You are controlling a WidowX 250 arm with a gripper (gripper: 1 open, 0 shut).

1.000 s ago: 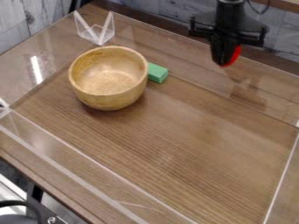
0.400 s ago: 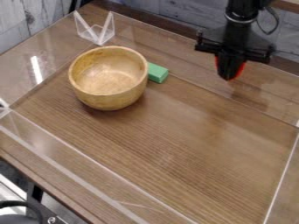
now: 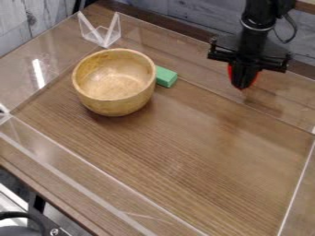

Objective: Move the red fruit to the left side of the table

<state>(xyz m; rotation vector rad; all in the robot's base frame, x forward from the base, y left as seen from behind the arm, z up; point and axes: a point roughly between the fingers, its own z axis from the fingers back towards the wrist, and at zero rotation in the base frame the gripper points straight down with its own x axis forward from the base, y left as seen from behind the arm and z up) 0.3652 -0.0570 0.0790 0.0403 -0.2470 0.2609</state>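
My gripper (image 3: 248, 80) hangs at the back right of the table (image 3: 185, 147), pointing almost straight down, its dark fingers close above the wood. They are shut on the red fruit (image 3: 245, 73), which shows as a small red patch between the fingertips, just off the tabletop. Its leafy cap is hidden by the fingers.
A round wooden bowl (image 3: 114, 81) sits at the back left, with a flat green block (image 3: 165, 77) touching its right side. Low clear acrylic walls (image 3: 293, 184) border the table. A clear folded stand (image 3: 99, 29) rises behind the bowl.
The gripper has sunk a little and drifted slightly right, still shut on the red fruit. Bowl and green block have not moved.
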